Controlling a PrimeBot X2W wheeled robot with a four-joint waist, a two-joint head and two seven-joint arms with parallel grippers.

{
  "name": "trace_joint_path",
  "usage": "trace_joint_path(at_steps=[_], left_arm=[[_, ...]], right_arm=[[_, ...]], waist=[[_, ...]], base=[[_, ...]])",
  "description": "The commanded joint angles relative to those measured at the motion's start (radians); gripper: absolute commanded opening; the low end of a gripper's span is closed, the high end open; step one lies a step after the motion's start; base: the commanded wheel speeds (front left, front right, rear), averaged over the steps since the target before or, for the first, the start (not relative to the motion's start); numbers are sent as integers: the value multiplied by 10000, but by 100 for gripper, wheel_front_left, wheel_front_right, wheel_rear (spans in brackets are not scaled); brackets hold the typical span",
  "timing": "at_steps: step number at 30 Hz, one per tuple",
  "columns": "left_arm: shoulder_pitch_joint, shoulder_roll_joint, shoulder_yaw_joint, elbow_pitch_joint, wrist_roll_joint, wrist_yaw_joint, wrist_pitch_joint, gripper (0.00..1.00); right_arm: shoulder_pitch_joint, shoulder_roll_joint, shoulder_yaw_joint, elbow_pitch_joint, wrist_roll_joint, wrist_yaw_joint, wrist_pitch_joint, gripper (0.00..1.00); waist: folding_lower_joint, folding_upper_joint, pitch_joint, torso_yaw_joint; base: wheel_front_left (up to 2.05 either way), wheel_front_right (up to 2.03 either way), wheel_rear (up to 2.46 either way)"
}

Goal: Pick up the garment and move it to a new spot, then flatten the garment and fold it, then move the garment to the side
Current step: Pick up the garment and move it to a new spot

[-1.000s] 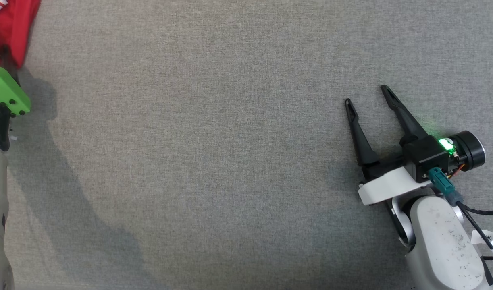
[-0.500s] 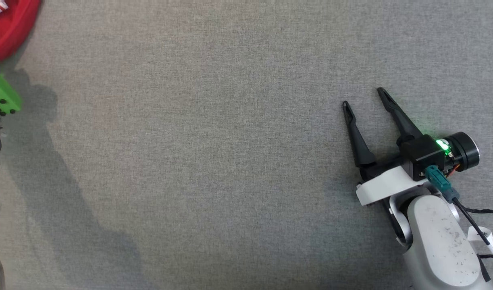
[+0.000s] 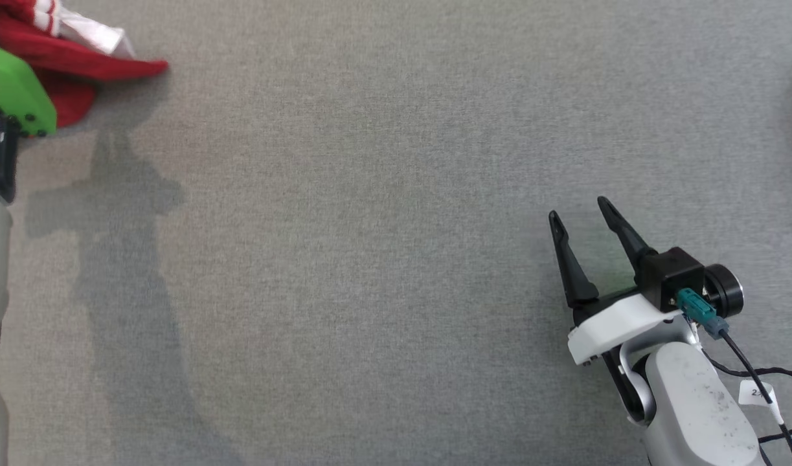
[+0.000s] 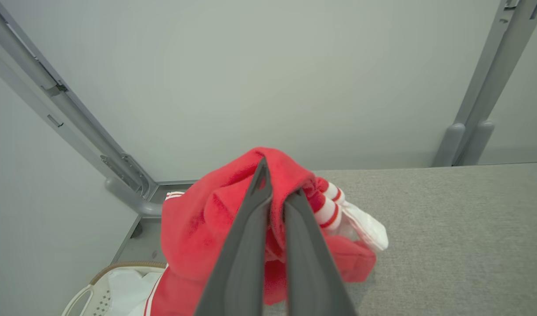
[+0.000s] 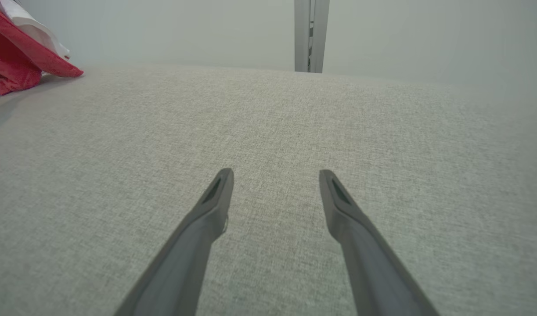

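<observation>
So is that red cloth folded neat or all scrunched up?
Scrunched up. The red fleecy garment with white stripes is bunched in lumpy folds, pinched by the shut left hand.

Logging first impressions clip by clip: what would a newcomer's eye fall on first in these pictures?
The crumpled red fleece garment with white striped trim stands out most, bunched at the far left edge of the grey fabric tabletop and pinched in the shut left end effector. Next come the bright green plastic cover on the left arm and the open, empty right end effector at the head view's lower right.
</observation>
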Motion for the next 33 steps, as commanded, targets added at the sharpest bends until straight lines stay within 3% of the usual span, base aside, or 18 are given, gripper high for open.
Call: trace_joint_path(at_steps=[1, 8, 17, 25, 33], left_arm=[[-46, -62, -247, -311, -135, -26, 104, 0], [88, -535, -1593, -1937, -807, -28, 605, 0], [-263, -2130, -2533, -3344, -1657, -29, 525, 0], [-294, -3301, -2798, -3315, -2203, 82, -117, 0], [1685, -3450, -3302, -2469, -2512, 500, -990, 0]], right_arm=[[201, -38, -2, 150, 161, -16, -68, 100], [509, -41, -172, 417, 765, -16, -94, 100], [748, -36, -571, 344, 1200, -16, -100, 100], [716, -36, -813, 364, 1196, -16, -101, 100], [633, -36, -1009, 302, 1232, -16, -101, 100]], waist=[[-1, -1, -1144, -758], [-1, -1, -2196, -1629], [-1, -1, -2483, -2476], [-1, -1, -2265, -2737], [-1, -1, -1923, -2617]], base=[[0, 0, 0], [0, 0, 0], [0, 0, 0], [0, 0, 0], [0, 0, 0]])
